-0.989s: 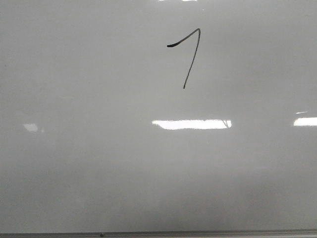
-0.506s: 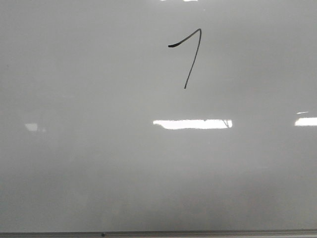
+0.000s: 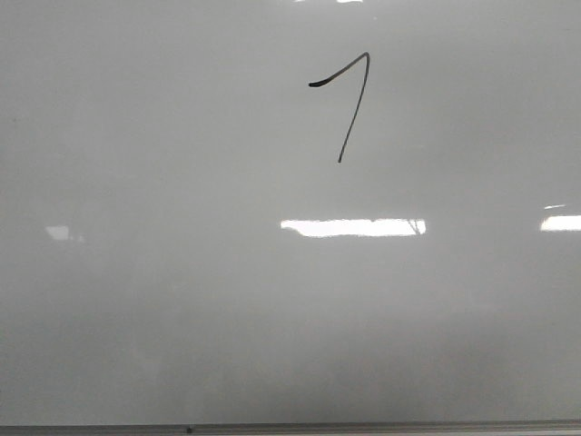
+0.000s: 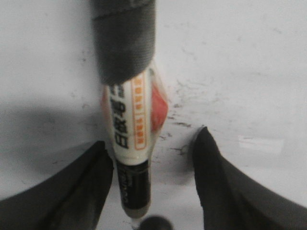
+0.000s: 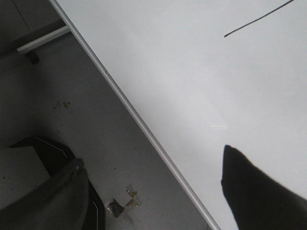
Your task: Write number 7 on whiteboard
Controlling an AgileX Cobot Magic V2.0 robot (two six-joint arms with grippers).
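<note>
Number 7 [image 3: 349,100] near whiteboard [image 3: 182,272] top edge; left gripper [image 4: 151,158] spread around marker [image 4: 129,134]; right gripper [image 5: 153,187] released.

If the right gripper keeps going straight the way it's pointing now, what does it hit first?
Most likely the whiteboard: the open right gripper straddles the board's metal bottom edge, one finger over the board, the other over the floor. Nothing lies between. Depth is unclear.
</note>
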